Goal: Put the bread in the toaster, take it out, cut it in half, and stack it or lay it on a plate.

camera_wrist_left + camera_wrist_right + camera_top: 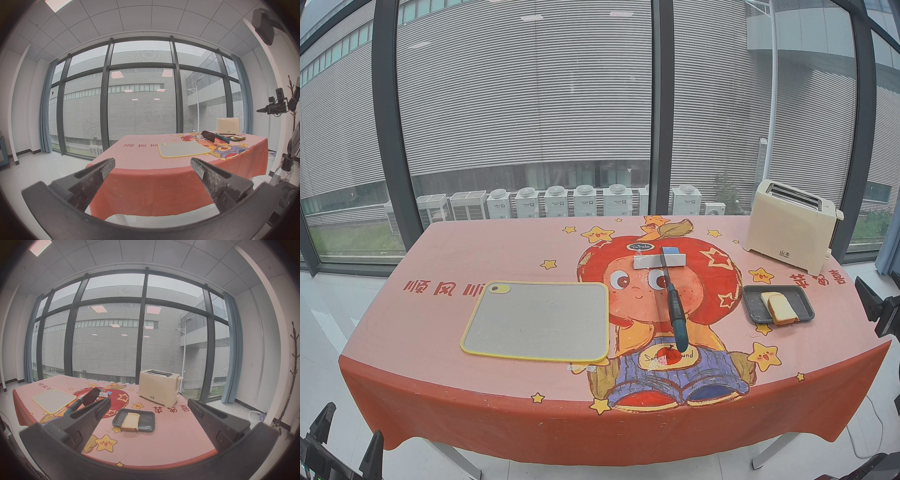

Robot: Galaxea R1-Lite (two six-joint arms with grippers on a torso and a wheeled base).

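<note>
Plainly, the bread (130, 422) lies well beyond the right gripper (148, 403).

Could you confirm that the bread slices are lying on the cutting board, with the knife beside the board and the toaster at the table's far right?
Not quite: the bread slices lie in the dark tray before the toaster, not on the cutting board, as the head view shows. The knife and toaster are as you say.
</note>
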